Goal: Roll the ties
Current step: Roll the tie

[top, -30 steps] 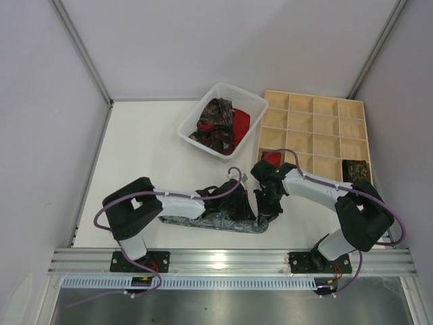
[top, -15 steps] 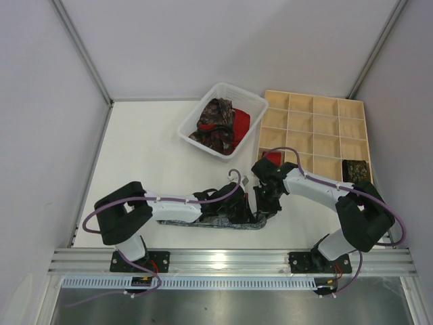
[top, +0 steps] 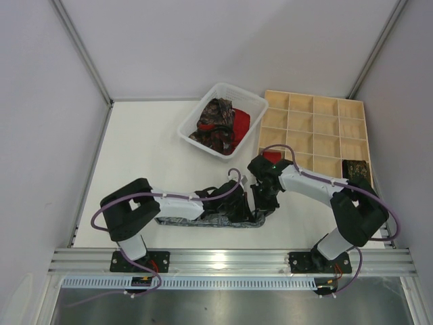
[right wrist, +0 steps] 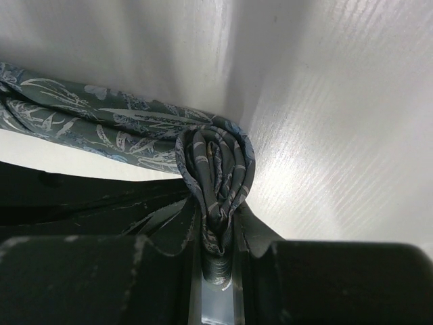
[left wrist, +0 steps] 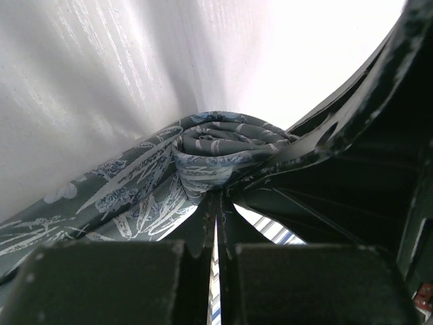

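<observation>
From above, one white plastic basket (top: 197, 108) holds a heap of paisley and red ties (top: 220, 125). One wooden grid tray (top: 314, 105) carries one dark rolled tie (top: 355, 169). One grey patterned tie (top: 183, 221) lies flat on the white table (top: 142, 156), and my left gripper (top: 243, 211) and right gripper (top: 262, 210) meet at its right end.

Left wrist: my fingers are pressed together, tips against the tie's spiral rolled end (left wrist: 216, 152).

Right wrist: my fingers clamp that silky, leaf-printed coil.

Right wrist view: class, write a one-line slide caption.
Right gripper pinches the rolled end of a grey patterned tie; its loose length trails left across the white table.
</observation>
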### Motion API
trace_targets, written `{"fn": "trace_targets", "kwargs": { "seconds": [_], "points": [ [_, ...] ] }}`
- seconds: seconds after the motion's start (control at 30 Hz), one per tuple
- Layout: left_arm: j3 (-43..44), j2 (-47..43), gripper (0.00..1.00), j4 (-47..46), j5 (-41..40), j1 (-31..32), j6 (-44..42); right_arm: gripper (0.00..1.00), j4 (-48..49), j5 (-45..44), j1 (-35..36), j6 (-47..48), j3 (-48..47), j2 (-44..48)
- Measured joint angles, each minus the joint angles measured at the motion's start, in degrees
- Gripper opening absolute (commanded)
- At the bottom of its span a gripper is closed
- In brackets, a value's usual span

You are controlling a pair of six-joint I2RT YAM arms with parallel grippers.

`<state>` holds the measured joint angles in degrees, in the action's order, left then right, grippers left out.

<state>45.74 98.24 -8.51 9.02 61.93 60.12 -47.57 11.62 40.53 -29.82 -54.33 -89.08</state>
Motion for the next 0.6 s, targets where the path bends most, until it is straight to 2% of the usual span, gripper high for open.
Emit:
{"fn": "trace_targets", "kwargs": {
  "seconds": [0.6],
  "points": [
    [-2.14, -3.48, 0.00, 1.79, -2.89, -0.96, -0.59, 0.00, -3.72, -0.59, 1.57, 2.69, -3.93, -3.30]
  ]
}}
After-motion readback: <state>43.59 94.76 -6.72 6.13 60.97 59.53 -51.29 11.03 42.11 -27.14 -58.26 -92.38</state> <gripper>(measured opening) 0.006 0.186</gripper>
